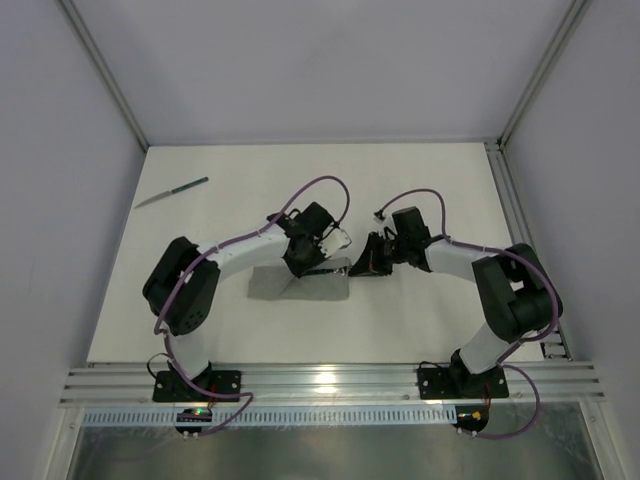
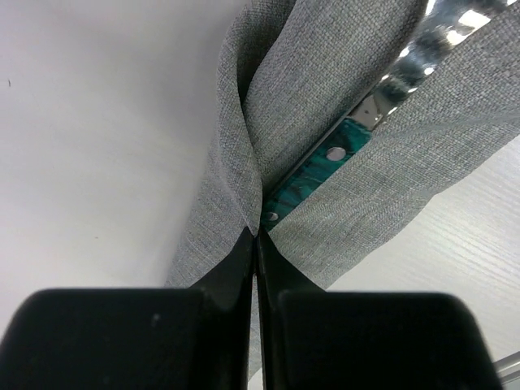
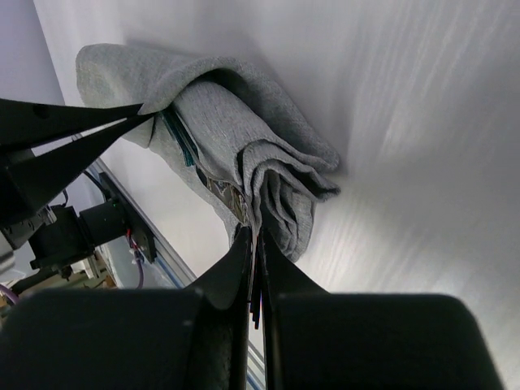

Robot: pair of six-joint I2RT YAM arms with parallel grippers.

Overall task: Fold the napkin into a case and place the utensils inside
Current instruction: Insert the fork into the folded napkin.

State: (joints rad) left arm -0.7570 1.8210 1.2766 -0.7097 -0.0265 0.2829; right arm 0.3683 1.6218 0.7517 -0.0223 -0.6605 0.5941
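Observation:
The grey napkin point(image 1: 300, 286) lies folded into a narrow case just in front of both arms. In the left wrist view its folds point(image 2: 325, 89) wrap one utensil point(image 2: 321, 166), whose teal handle and shiny metal end show in the slit. My left gripper point(image 2: 258, 233) is shut on a pinched fold of the cloth. My right gripper point(image 3: 258, 229) is shut on the layered edge at the napkin's right end point(image 3: 280, 191). The teal handle point(image 3: 180, 136) peeks out of the roll there too. A second teal-handled utensil point(image 1: 172, 192), which looks like the knife, lies alone at the far left.
An aluminium rail point(image 1: 330, 385) runs along the near edge of the white table point(image 1: 440, 180). Another rail point(image 1: 510, 215) lines the right side. Grey walls close in the left, right and back. The left gripper's fingers point(image 3: 77, 122) reach in at the left of the right wrist view.

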